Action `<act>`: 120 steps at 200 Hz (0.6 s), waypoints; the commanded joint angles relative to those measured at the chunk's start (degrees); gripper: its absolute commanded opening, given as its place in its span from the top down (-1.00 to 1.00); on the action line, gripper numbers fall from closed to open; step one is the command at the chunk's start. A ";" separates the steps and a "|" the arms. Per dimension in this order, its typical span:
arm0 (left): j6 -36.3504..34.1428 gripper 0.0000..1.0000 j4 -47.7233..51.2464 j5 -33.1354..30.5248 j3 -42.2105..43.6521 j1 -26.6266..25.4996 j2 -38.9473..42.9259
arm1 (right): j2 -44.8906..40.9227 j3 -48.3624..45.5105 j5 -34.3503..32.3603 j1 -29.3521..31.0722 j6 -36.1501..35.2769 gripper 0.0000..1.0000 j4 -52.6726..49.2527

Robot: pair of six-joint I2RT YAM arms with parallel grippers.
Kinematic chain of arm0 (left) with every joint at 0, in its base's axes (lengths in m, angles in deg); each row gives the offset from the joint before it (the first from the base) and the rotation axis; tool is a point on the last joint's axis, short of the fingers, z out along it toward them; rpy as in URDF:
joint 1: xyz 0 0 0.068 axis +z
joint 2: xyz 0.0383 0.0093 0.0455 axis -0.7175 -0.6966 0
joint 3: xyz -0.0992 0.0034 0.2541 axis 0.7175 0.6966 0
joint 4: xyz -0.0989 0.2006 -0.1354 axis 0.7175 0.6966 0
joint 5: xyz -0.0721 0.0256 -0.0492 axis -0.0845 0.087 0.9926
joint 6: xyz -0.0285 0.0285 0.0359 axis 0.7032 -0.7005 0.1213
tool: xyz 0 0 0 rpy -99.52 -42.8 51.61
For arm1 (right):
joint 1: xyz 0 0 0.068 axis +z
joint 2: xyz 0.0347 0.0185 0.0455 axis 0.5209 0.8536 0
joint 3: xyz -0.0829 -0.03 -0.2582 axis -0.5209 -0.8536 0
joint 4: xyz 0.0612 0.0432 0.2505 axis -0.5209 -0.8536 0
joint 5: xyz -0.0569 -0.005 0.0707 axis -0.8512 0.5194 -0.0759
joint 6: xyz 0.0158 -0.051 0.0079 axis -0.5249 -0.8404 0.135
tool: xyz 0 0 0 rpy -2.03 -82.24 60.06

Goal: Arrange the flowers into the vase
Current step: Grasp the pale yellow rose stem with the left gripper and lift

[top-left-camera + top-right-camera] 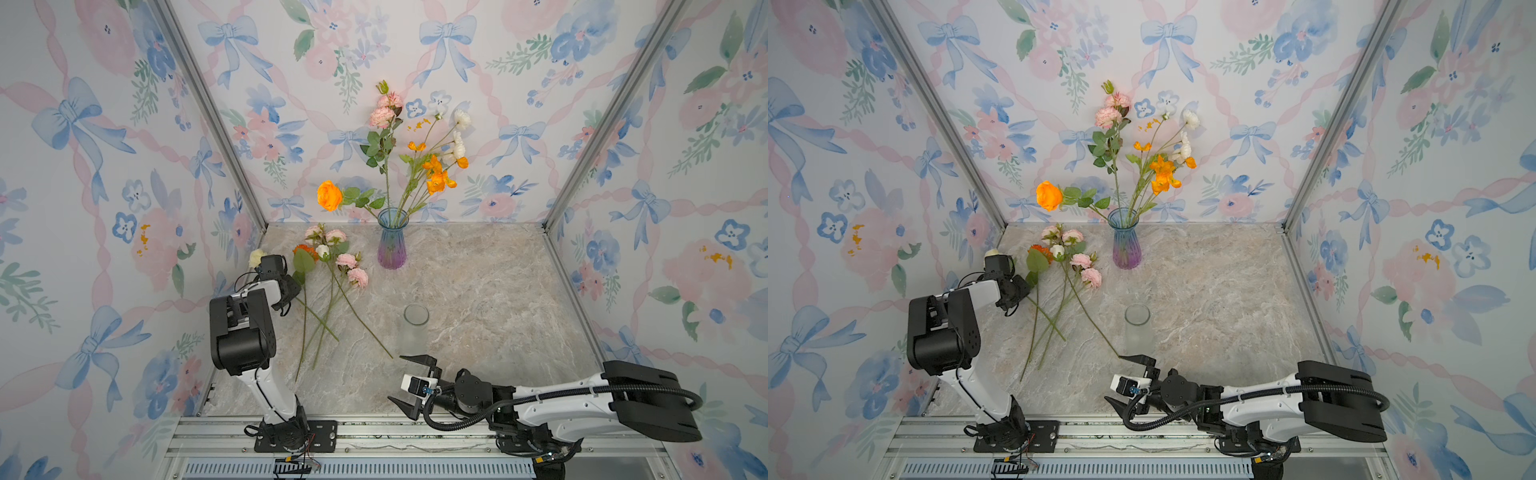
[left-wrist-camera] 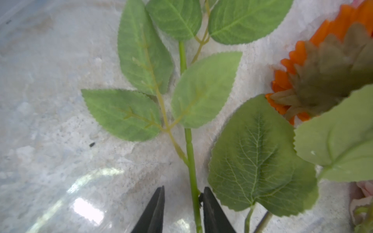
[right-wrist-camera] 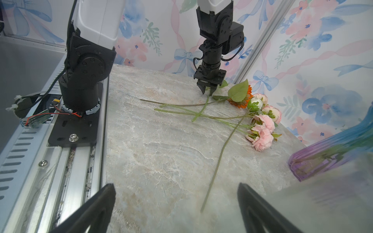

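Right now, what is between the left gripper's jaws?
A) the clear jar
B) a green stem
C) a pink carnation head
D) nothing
B: in the left wrist view a green stem runs through the left gripper, touching one jaw, with a gap to the other.

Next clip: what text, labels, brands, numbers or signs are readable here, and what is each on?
None readable in any view.
The wallpaper shows only bows and blossoms, no lettering.
The vase, glass jar and flowers carry no print.
A tiny blue mark on the right wrist camera is too small to read.
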 commanded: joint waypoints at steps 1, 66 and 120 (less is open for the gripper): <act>-1.30 0.35 1.13 3.31 -1.47 0.24 -2.59 | 0.75 1.93 0.82 0.60 -0.79 -0.94 3.17; -1.23 0.40 1.54 3.30 -1.49 0.07 -2.56 | 2.36 3.01 0.35 0.46 -1.42 -0.94 3.82; -2.41 1.00 2.89 3.63 -1.88 -0.51 -4.27 | 2.81 3.32 -0.17 0.34 -1.85 -0.94 3.50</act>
